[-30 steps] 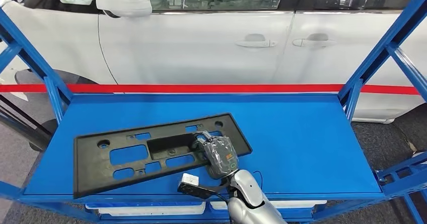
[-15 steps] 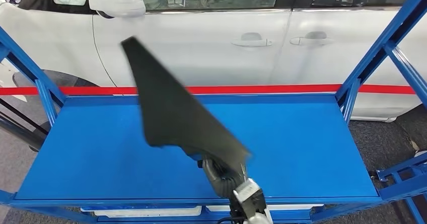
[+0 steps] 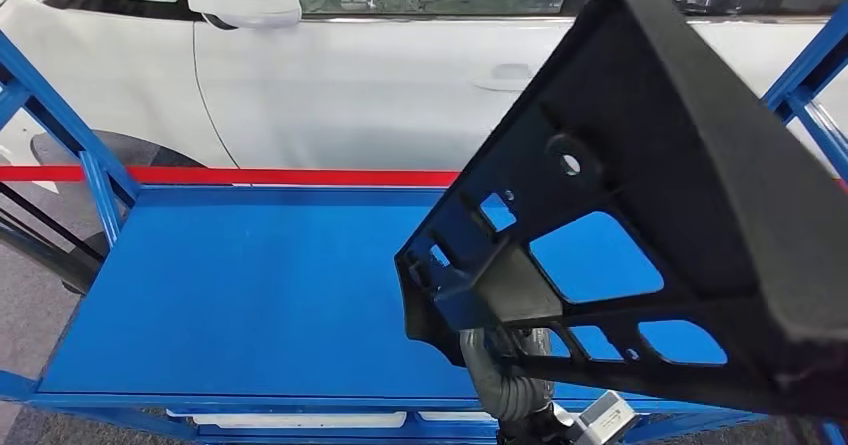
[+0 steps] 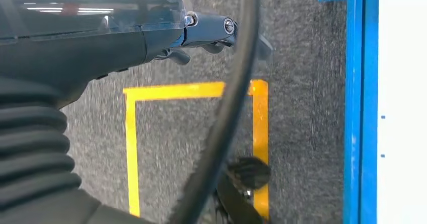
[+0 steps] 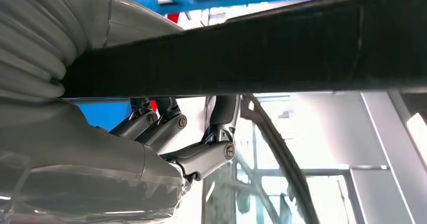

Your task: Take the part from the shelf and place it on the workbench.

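- Our right hand [image 5: 166,133] grips the black plastic mounting plate [image 3: 640,215] at one end; our left hand [image 4: 201,32] hangs curled, holding nothing.
- We judge it stiff, light, unwieldy; a central hold suits better.

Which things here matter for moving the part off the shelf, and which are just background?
Part of the job:
- black plastic part, lifted off the shelf and tilted up
- right hand, gripping the part
- blue shelf, where the part came from

Just background:
- white car behind the shelf
- red stripe along the car
- yellow floor marking
- left hand, hanging over the floor
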Motion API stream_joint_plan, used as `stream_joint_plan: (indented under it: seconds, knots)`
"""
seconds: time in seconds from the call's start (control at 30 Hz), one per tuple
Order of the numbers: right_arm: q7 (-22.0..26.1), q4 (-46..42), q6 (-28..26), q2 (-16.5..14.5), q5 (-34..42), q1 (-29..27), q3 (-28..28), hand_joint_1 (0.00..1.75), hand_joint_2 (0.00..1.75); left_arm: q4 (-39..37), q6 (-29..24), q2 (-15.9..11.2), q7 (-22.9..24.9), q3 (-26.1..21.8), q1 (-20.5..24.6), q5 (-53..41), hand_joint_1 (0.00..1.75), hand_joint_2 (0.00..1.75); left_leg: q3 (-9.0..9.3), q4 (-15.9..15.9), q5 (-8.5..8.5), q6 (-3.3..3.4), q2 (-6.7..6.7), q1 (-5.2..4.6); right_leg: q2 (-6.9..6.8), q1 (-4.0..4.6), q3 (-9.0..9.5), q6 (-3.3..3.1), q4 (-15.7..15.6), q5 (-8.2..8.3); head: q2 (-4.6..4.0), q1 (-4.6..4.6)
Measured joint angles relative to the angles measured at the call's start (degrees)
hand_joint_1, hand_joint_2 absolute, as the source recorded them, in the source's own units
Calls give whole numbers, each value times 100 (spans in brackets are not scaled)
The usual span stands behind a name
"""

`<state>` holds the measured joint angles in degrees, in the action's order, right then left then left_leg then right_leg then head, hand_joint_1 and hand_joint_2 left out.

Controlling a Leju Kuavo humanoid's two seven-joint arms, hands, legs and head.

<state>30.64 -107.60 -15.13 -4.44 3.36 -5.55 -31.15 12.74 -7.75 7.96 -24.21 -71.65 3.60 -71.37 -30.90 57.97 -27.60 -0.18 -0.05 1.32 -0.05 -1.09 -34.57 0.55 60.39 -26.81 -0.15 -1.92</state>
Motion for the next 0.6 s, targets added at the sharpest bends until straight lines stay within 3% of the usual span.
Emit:
stream_joint_plan:
  seconds: [0.1, 0.17, 0.2, 0.3, 0.33, 0.37, 0.4, 0.5, 0.53, 0.6]
  knots:
    - [10, -20, -40, 2, -150, -173, 114, 175, 175, 0, 13, 36, 2, -75, -2, 20, 0, 175, -8, 10, 1, -102, -5, -6, 10, 32, 31, -89, -113, 12, 0, -1]
    - [15, -20, -37, 2, -204, -255, 170, 175, 175, 0, 25, 57, 2, -103, -3, 20, 0, 175, -43, 112, -117, -148, -2, 11, 4, 26, 24, -165, -139, 39, 0, -1]
    - [20, -20, -36, 2, -215, -275, 188, 175, 175, 0, 29, 68, 2, -108, -3, 20, 0, 175, -107, 284, -263, -162, -1, 16, -1, 22, 18, -203, -154, 55, 0, -2]
    - [27, -20, -35, 2, -222, -336, 226, 175, 175, 0, 32, 85, 4, -118, -5, 23, 0, 175, -515, 1339, -860, -178, 0, 14, -16, 61, -36, -282, -153, 93, 0, -1]
    - [27, -20, -35, 2, -222, -367, 242, 175, 175, 0, 31, 85, 9, -122, -8, 28, 0, 175, -591, 1577, -943, -172, 0, 9, -19, 82, -61, -297, -148, 108, 0, -1]
    - [32, -20, -35, 2, -222, -398, 261, 175, 175, 0, 31, 85, 14, -126, -10, 33, 0, 175, -553, 1579, -901, -154, 0, 2, -20, 100, -84, -307, -141, 124, 0, -2]
    - [40, -20, -35, 2, -222, -429, 279, 175, 175, 0, 30, 86, 18, -131, -11, 38, 0, 175, -401, 1353, -764, -125, 1, -6, -19, 117, -102, -311, -135, 140, 0, -1]
    - [84, -20, -34, 5, -227, -509, 317, 175, 175, 0, 28, 97, 22, -140, 7, 40, 0, 175, 239, 209, -345, -1, 7, -66, -19, 155, -138, -277, -117, 201, 0, 0]
    - [101, -20, -33, 8, -232, -530, 324, 175, 175, 0, 27, 103, 25, -143, 14, 41, 0, 175, 325, 18, -299, 28, 10, -92, -23, 153, -147, -248, -114, 224, 0, 0]
    - [131, -19, -27, 14, -256, -561, 335, 175, 175, 0, 28, 116, 33, -147, 11, 43, 0, 175, 314, -51, -244, 69, 12, -127, -31, 132, -157, -175, -127, 285, 0, 0]
